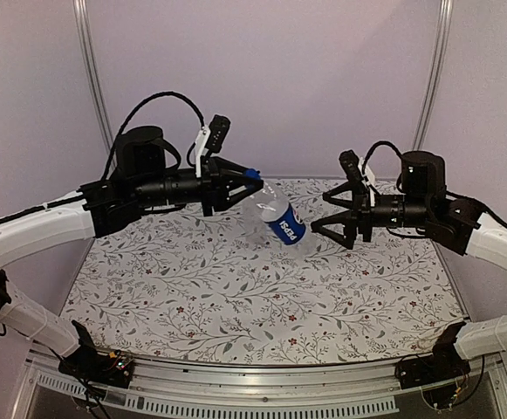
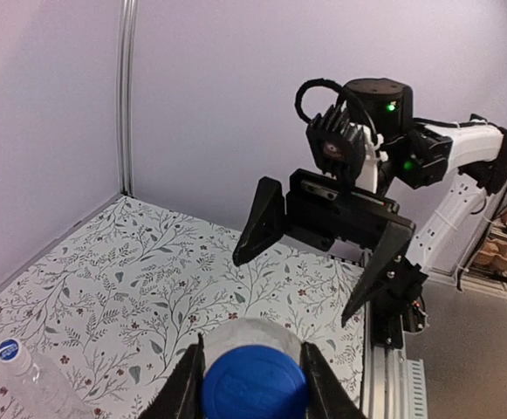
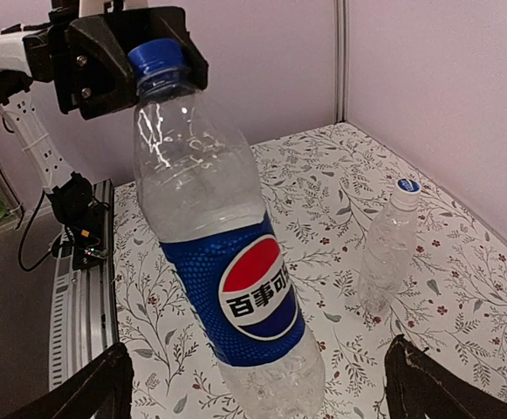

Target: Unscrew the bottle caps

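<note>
We have the left gripper (image 1: 243, 185) closed tight on the blue cap (image 3: 157, 57). The labelled bottle (image 3: 227, 262) slants down and away from its fingers. The bottle's base lies just in front of the right gripper (image 1: 321, 215), whose jaws stand wide apart and hold nothing. We can tell that base hangs well above the table (image 1: 192, 305).

We judge the main risk to be this cap-only hold. If the right jaws close off-centre on the tilted body, they may shove it aside and pry the cap from the left fingers. Too soft a squeeze lets the thin wall spin with the cap; too hard crumples it. Beyond the right gripper's far finger the plain bottle (image 3: 388, 253) stands upright with its blue cap (image 3: 407, 185) on. A wide swing could topple it.
</note>
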`<state>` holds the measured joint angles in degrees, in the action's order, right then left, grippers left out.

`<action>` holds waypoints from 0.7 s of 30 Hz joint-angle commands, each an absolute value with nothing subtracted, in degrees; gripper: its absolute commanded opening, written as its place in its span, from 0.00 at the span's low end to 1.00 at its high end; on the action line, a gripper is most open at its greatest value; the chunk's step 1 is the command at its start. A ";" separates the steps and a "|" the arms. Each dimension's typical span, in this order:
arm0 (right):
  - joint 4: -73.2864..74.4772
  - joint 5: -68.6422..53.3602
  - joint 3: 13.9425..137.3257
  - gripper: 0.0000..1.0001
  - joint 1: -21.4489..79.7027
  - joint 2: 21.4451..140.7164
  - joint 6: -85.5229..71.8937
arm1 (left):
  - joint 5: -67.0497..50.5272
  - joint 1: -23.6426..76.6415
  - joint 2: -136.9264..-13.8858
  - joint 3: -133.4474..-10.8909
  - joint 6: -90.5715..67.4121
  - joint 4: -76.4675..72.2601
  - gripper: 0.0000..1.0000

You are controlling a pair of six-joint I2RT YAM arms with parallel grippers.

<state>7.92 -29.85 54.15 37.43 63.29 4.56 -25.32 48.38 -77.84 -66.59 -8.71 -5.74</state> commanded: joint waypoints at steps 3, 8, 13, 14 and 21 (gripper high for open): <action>4.56 -31.89 56.94 0.99 42.43 67.35 10.39 | -28.92 47.90 -77.67 -65.74 -11.55 -9.72 0.15; 5.30 -31.39 59.27 0.99 44.63 72.03 12.24 | -31.34 47.90 -78.34 -65.61 -13.04 -10.94 0.15; 4.29 -31.24 61.08 0.95 46.58 75.53 12.87 | -33.54 48.31 -79.41 -65.60 -14.31 -11.43 0.14; 4.13 -31.24 61.40 0.94 47.00 75.99 12.95 | -33.84 48.54 -79.57 -65.71 -14.32 -11.38 0.14; 1.51 -32.24 61.03 0.79 47.45 79.33 13.35 | -31.75 49.63 -79.50 -66.88 -12.60 -8.54 0.13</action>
<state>4.23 -31.42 60.25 47.09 78.11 12.86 -32.49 48.82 -79.66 -66.26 -13.45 -8.91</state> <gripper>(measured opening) 0.826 0.294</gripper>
